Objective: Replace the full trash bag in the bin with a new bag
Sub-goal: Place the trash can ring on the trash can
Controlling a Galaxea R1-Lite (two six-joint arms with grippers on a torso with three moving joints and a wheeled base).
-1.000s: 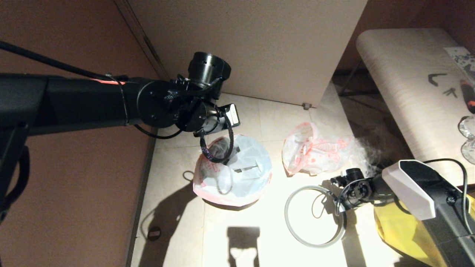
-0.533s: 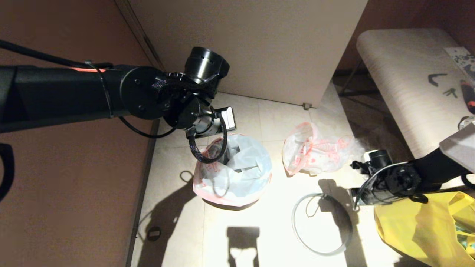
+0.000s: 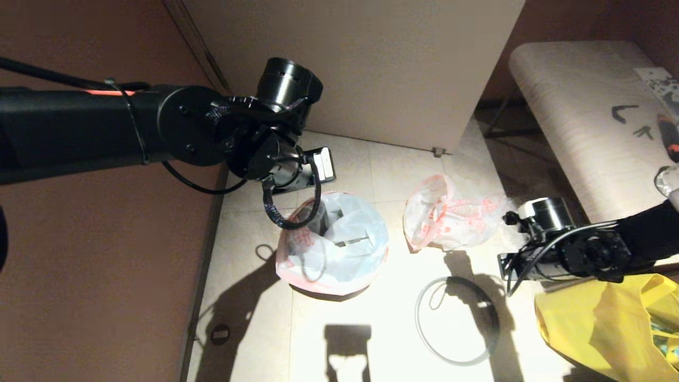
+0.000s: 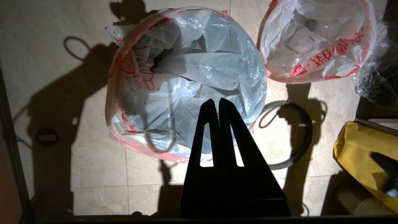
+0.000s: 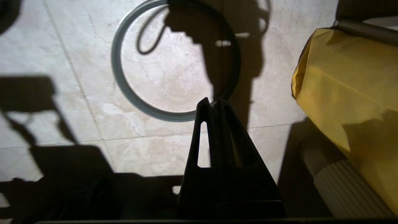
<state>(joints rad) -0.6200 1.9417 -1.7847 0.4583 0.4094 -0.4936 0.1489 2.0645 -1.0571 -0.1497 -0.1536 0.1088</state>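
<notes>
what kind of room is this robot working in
Probably a home or office corner set up for bin duty: a pale tiled floor, a lined bin beside a full trash bag, a loose grey hoop on the tiles, and a light wood-grain table at one side.

- The right gripper [image 5: 214, 104] has lifted off the grey hoop [image 3: 457, 321] and pulled back toward the yellow bag [image 3: 604, 323].
- The left arm [image 3: 159, 127] has edged up, away from the bin [image 3: 331, 249].
- The hoop has shifted slightly on the floor [image 3: 382, 339].

Left arm [image 3: 106, 127]: I see matte black tube, orange stripe, looped braided cable.
Right arm [image 3: 599, 254]: black, white-capped joint, thin cables.
Fingers [image 4: 217, 124]: black slotted wedges.
</notes>
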